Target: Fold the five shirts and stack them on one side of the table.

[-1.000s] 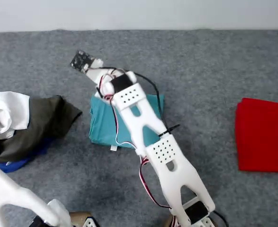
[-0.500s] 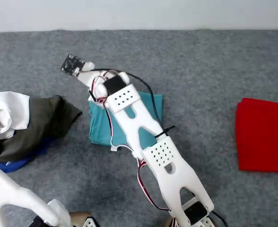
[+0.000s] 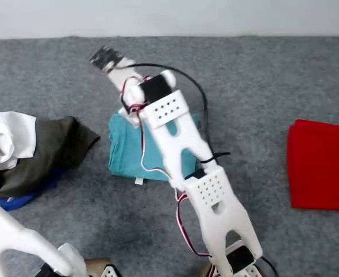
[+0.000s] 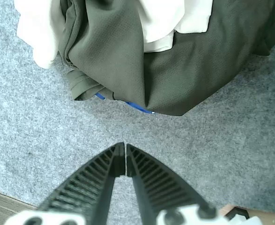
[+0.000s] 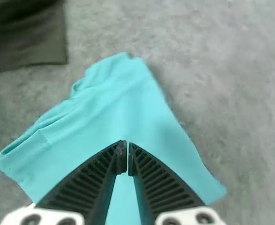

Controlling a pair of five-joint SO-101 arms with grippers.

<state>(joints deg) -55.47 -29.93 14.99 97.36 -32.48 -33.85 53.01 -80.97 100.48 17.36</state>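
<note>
Right gripper [image 5: 124, 145] closed, jaws pressed together with nothing between them, poised above the teal shirt [image 5: 114, 112]. Teal shirt folded, flat on the grey carpet [image 3: 261, 86], about mid-table. Left gripper [image 4: 125, 146] likewise closed and empty, over bare carpet on the left-arm side of the teal shirt, just short of a loose pile. In that pile, an olive shirt [image 4: 128, 51] with a white shirt [image 4: 165, 18] on top and a blue shirt [image 4: 137, 105] underneath. Red shirt [image 3: 322, 164] folded, well apart from the teal shirt on the opposite side. Pale wall [image 3: 169, 17] beyond the carpet's far edge.

Much of the teal shirt covered by the right arm in the high view. Blue shirt mostly buried, only an edge peeking out. Pile and red shirt both cut off at the high view's borders. Small tag [image 3: 138, 180] at the teal shirt's near edge, too small to read.
</note>
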